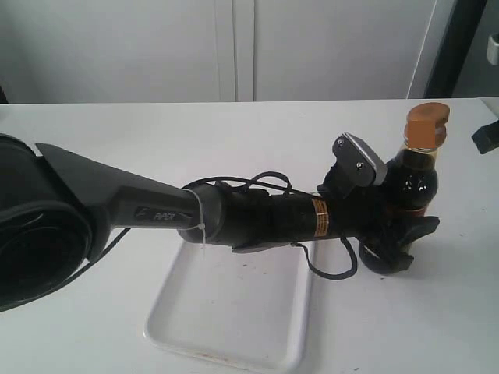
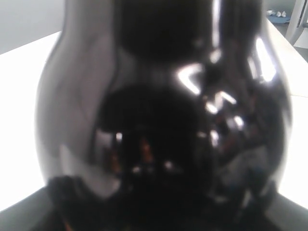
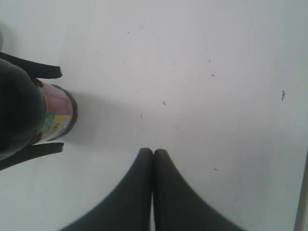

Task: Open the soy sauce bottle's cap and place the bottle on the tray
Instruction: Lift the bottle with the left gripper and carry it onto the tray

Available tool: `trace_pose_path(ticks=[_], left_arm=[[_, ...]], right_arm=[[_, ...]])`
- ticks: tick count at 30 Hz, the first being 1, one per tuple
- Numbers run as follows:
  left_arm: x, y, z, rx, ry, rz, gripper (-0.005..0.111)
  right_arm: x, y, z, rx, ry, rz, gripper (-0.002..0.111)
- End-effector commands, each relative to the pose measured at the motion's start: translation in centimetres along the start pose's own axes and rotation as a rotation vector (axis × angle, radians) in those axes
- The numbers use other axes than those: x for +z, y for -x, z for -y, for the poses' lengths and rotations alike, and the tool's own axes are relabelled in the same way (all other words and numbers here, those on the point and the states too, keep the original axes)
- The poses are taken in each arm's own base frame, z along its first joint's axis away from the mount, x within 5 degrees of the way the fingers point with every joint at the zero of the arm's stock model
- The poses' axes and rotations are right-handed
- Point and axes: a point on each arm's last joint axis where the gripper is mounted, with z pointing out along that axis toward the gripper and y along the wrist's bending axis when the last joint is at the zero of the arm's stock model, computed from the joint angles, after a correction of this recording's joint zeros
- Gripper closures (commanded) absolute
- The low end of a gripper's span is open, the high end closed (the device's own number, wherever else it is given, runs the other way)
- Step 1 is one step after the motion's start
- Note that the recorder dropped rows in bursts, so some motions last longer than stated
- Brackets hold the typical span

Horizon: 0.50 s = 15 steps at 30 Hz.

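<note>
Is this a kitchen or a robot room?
Probably a robot test room, not a kitchen. A robot arm's left gripper holds a soy sauce bottle beside a white tray on a bare white table, with plain white cabinet doors behind.

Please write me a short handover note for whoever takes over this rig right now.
Left gripper: closed around the lower body of the soy sauce bottle, which stands upright on the table, right of the tray.
Right gripper: shut, holding nothing, above bare table near the bottle.
Done: bottle grasped; the cap looks flipped open, though the exterior view is not conclusive.
Left: confirm the cap, then move the bottle onto the tray.
</note>
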Motion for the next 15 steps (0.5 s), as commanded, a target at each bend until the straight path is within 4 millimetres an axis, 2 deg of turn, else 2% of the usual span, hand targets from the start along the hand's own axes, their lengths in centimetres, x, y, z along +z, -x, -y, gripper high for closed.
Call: trace_pose_path(ticks=[1, 15], left_arm=[[-0.2, -0.7, 0.1, 0.010, 0.025, -0.098, 0.107], [-1.9, 6.0, 0.3, 0.113, 0.061, -0.050, 0.107]], right_arm=[[-0.2, 0.2, 0.2, -0.006, -0.008, 0.011, 0.108], [-0.2, 0.4, 0.2, 0.002, -0.005, 0.036, 0.108]])
